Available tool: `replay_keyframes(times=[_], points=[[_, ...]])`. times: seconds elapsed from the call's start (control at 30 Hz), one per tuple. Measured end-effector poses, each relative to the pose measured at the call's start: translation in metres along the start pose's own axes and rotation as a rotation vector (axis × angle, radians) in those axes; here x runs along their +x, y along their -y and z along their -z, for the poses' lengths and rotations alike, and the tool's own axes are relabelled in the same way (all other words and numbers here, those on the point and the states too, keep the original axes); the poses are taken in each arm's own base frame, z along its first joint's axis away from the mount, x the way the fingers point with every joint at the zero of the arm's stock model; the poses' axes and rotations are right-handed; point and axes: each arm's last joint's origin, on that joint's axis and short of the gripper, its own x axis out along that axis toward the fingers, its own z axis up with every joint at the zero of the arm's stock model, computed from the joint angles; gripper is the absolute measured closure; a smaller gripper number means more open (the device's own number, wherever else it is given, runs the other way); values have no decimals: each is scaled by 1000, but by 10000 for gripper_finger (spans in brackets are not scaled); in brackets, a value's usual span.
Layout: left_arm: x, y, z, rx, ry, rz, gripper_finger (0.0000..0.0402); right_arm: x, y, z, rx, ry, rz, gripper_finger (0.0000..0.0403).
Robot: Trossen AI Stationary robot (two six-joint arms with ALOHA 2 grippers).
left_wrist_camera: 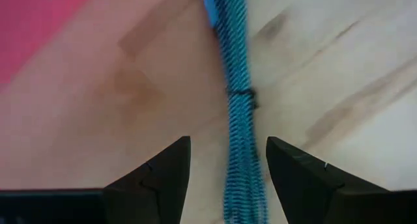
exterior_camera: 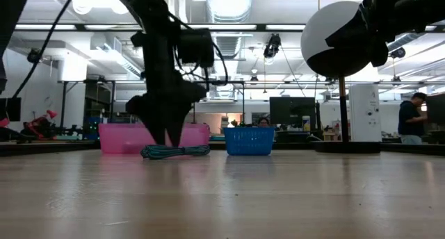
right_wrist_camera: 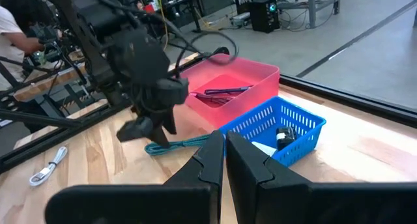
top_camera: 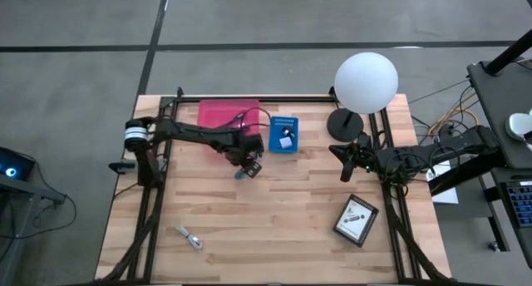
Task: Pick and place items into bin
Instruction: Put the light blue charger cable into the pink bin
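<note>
A teal braided cord bundle (top_camera: 242,174) lies flat on the wooden table, just near of the pink bin (top_camera: 229,114). My left gripper (left_wrist_camera: 228,142) stands over it, pointing down and open, one finger on each side of the cord (left_wrist_camera: 238,87); I see no touch. In the low view the fingers (exterior_camera: 169,131) reach down to the cord (exterior_camera: 175,151). The pink bin (right_wrist_camera: 228,81) holds slim pen-like tools. My right gripper (right_wrist_camera: 223,138) is shut and waits by the lamp base (top_camera: 344,122), at the table's right side.
A blue basket (top_camera: 283,135) with small items stands right of the pink bin. The white globe lamp (top_camera: 366,82) stands at the far right. A white cable (top_camera: 189,237) lies near the near-left corner, and a black-framed card (top_camera: 356,220) near the near-right.
</note>
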Motion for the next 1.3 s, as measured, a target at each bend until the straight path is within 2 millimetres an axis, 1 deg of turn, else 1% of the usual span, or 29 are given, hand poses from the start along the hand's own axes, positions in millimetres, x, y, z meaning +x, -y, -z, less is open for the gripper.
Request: replay_keyframes(times=[0.13,0.3,0.4,0.47,0.53,0.63,0.7,0.77,0.87,0.93,1.0,1.07,1.13,1.2,1.3], points=[[17,2,3,4,-57,-22,217,0,0,1,-7,-7,4,394],[24,5,4,11,-86,-20,217,0,1,2,-12,-14,7,394],[24,5,4,23,-89,-16,229,0,1,2,-11,-14,7,394],[22,5,4,63,-92,0,249,0,1,2,-9,-14,7,394],[19,7,5,153,-109,43,279,0,1,2,-9,-13,7,394],[14,11,5,272,-147,147,334,0,1,2,-12,-14,7,394],[10,14,4,320,-157,211,374,0,1,2,-13,-14,7,394],[8,16,4,354,-180,274,389,0,1,2,-15,-16,9,394],[4,20,3,422,-195,361,388,0,2,4,-21,-22,12,394],[-4,25,1,520,-178,491,389,0,2,4,-21,-22,12,394],[-15,31,-2,618,-121,662,390,0,2,4,-20,-22,12,394],[-26,33,-8,667,-54,770,391,0,2,4,-20,-22,12,394],[-41,29,-15,683,32,797,391,0,2,4,-21,-23,12,394],[-56,22,-22,686,131,780,392,0,2,4,-22,-24,13,394],[-79,3,-31,633,267,640,392,0,2,4,-24,-26,15,394]])
